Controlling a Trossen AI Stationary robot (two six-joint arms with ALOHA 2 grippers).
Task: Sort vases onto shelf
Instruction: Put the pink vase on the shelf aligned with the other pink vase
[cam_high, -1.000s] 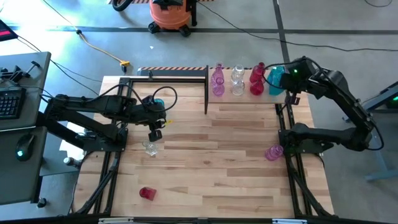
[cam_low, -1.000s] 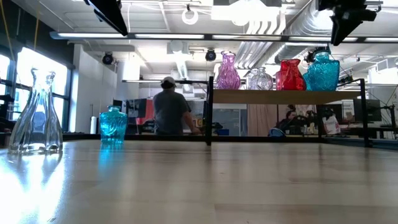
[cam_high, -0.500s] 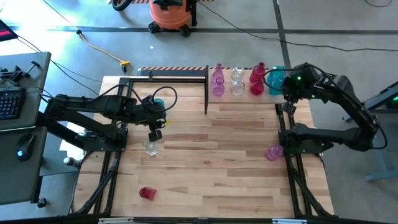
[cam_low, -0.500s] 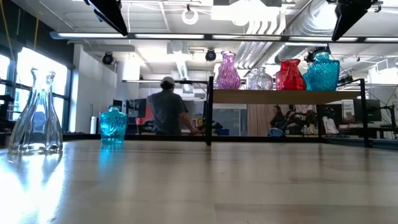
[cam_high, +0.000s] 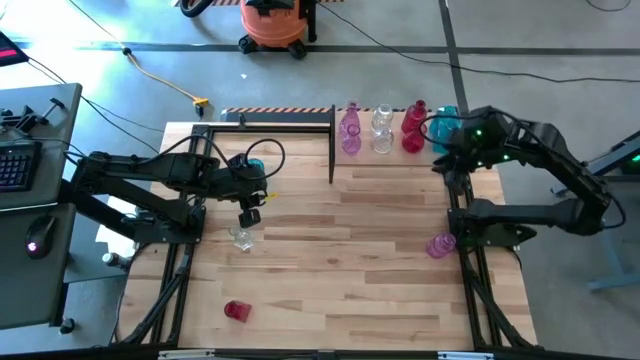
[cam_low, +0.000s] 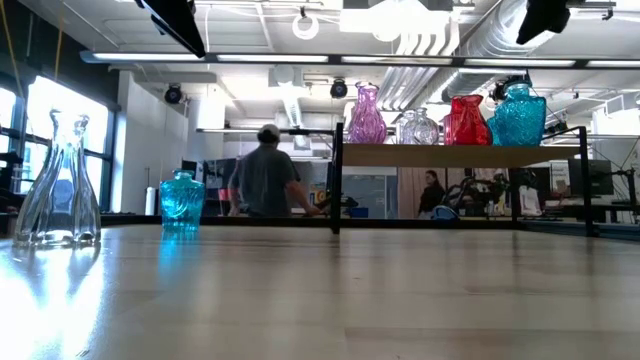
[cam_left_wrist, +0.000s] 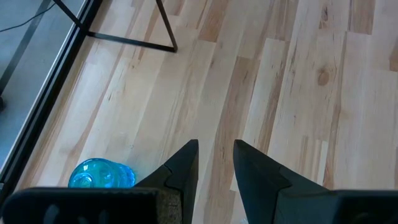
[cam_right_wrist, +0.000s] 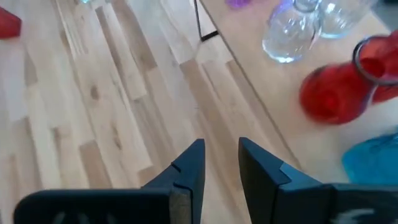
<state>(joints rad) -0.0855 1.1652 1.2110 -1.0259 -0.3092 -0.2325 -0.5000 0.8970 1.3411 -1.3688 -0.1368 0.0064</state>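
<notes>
Vases stand upright, necks up, along the shelf (cam_high: 400, 152) at far right: pink (cam_high: 350, 131), clear (cam_high: 382, 130), red (cam_high: 413, 129), teal (cam_high: 443, 127). My right gripper (cam_right_wrist: 218, 163) hangs empty beside them, fingers slightly parted. My left gripper (cam_left_wrist: 214, 163), likewise empty and narrowly parted, hovers near another teal vase (cam_left_wrist: 101, 174).

Dark jointed arms (cam_high: 150, 180), tapered black jaws
</notes>
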